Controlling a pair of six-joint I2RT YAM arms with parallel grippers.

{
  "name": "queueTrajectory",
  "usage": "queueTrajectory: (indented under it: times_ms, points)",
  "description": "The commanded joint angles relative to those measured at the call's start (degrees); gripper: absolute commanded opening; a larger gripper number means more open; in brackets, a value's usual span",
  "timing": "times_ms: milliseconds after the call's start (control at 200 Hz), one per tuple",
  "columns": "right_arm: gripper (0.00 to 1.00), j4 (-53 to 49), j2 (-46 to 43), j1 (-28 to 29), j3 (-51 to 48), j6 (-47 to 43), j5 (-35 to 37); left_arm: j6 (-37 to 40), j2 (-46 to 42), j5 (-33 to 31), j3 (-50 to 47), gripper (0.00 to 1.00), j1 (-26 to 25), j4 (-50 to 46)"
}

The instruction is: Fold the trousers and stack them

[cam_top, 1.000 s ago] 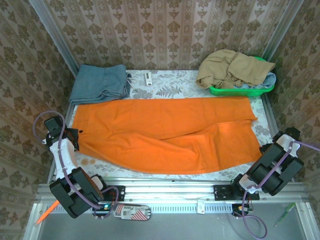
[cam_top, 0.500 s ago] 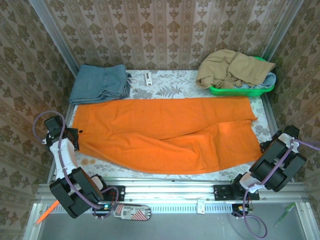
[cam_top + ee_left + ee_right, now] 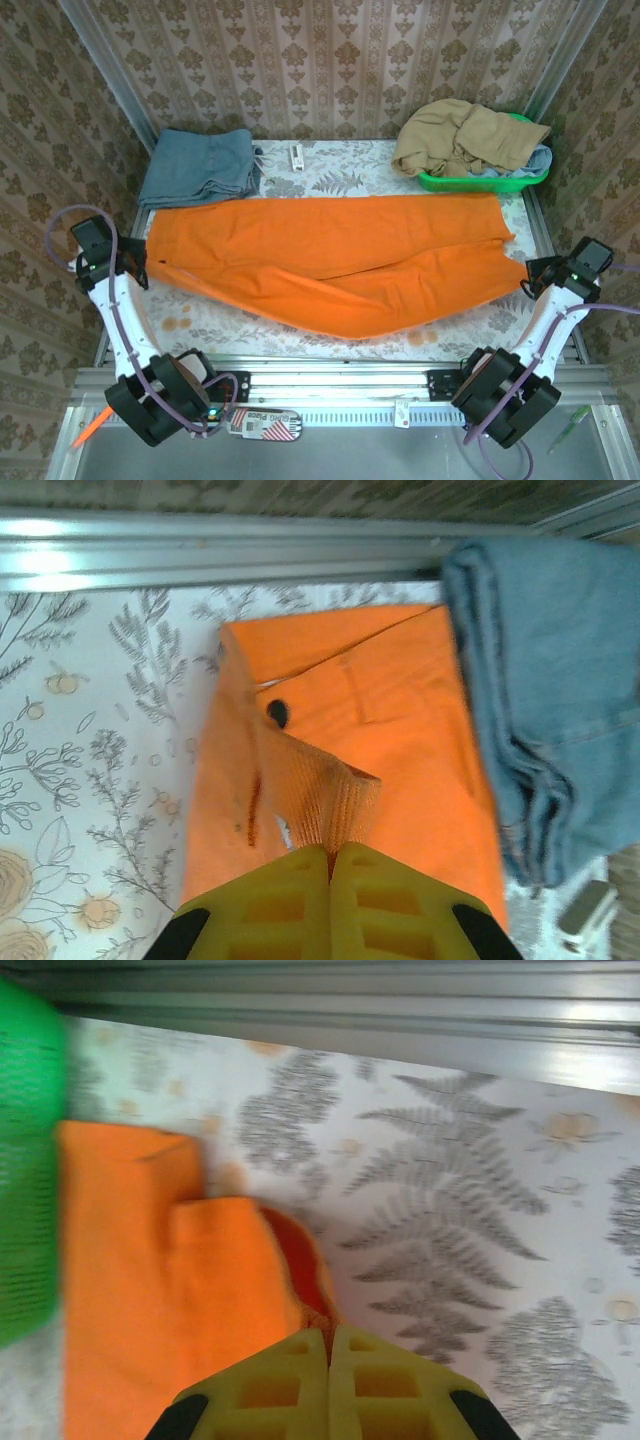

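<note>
place: staged robot test cell | evidence: aluminium frame rails [image 3: 350,375], wallpapered panels [image 3: 330,60], floral table cover [image 3: 340,180]

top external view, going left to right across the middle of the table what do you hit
left gripper → orange trousers → right gripper

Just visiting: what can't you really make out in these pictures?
Top view: the small white object by the blue-grey garment is too small to identify.
Top view: the tan garment heaps over the green basket, hiding what lies beneath.
Left wrist view: the left end effector covers the pinched bit of trousers.
Right wrist view: blur smears the trousers at the right end effector; the frame edge cuts the basket.
</note>
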Motion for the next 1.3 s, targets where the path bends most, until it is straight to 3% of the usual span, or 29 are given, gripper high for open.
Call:
queueTrajectory:
  times_ms: [0, 130, 415, 535, 865, 1040, 1295]
  points:
    - [0.0, 0.6, -1.2, 0.2, 2.8, 4.0, -7.1, 1.4, -2.6, 1.0, 6.5, 0.0, 0.5, -6.3]
    - [0.0, 2.9, -4.1, 0.6, 5.0, 8.6, -11.6, 2.5, -5.0, 2.3, 11.9, 0.0, 2.9, -11.1]
    - [0.0, -3.2, -8.9, -0.4, 16.1, 9.4, -18.8, 6.3, -11.1, 6.7, 17.5, 0.0, 10.4, -21.9]
    - [0.0, -3.5, -10.8, -0.7, 16.2, 11.1, -21.9, 8.9, -13.5, 4.9, 17.8, 0.0, 11.6, -26.2]
    - [0.0, -2.3, -8.3, -1.5, 12.0, 7.6, -16.6, 12.3, -13.1, 2.9, 9.8, 0.0, 14.2, -24.6]
    - [0.0, 4.5, 1.8, -0.6, 11.2, 8.7, -12.3, 12.0, -6.8, 3.2, 7.9, 0.0, 15.7, -18.9]
    - [0.0, 11.6, 17.9, 8.3, 15.7, 9.0, -0.9, 11.9, 4.6, 2.3, 11.5, 0.0, 14.9, -13.0]
